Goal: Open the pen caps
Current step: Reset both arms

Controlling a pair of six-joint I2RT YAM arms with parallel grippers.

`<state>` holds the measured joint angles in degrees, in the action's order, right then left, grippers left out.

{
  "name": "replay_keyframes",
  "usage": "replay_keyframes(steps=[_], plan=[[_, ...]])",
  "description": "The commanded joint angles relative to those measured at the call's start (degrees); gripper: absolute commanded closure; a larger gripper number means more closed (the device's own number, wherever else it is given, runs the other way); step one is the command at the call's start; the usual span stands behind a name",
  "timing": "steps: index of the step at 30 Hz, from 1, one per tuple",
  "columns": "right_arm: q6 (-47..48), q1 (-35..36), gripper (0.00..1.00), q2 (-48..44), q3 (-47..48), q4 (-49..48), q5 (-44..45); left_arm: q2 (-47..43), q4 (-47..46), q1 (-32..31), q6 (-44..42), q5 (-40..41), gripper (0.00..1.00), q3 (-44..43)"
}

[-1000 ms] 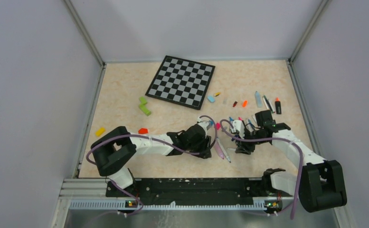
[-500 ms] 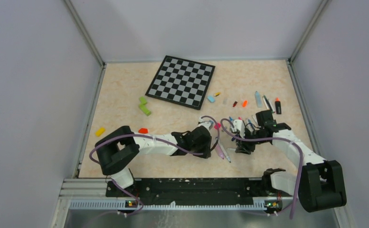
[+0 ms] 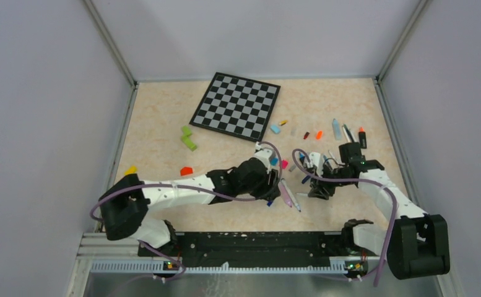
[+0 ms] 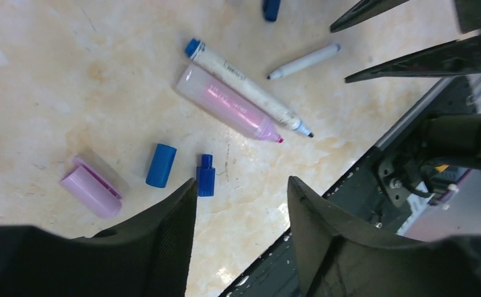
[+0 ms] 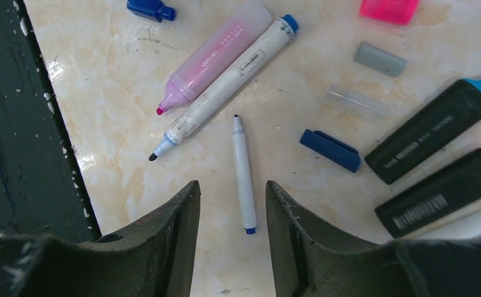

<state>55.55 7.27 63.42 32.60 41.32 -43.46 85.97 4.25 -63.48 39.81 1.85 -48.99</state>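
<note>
Gaping, left tool [image 4: 241,185] and right tool [image 5: 231,185] hover empty.

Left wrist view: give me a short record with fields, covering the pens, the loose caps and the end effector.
pink highlighter: uncapped, lying flat, tip bare
white marker: uncapped, lying close alongside the pink highlighter
thin pen: uncapped, lying apart from the other two
loose caps: lilac cap, wide blue cap, small blue cap
left end effector: open, holding nothing

Bright, even light; soft shadows
</note>
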Motion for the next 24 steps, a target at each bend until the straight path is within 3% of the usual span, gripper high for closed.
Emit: replay_keyframes(steps=[1,5,9,12,16,24], plan=[[-2.2,-3.1,0.57,-2.2,5.3,2.0,-3.2,-9.2,-1.6,-0.1,-7.9,7.2,0.35,0.9],[-7.6,-7.4,0.53,-2.4,10.9,4.1,-4.3,-16.7,-1.6,1.3,-14.2,16.0,0.02,1.9],[-22.5,-16.2,0.44,-3.7,17.7,0.6,-5.0,-24.0,-0.3,7.6,-18.4,14.5,0.01,1.7],[-32.3,-23.0,0.26,-4.1,24.7,-1.0,-4.1,-28.6,2.3,17.8,-18.5,5.7,0.01,0.0],[-42.5,-28.2,0.06,-5.4,32.5,-2.7,-3.9,-32.2,7.4,28.4,-19.9,2.0,0.01,-5.3],[-47.5,-28.3,0.06,-7.2,46.8,3.7,-0.4,-29.8,17.7,36.3,-22.3,-5.1,0.01,-21.9]])
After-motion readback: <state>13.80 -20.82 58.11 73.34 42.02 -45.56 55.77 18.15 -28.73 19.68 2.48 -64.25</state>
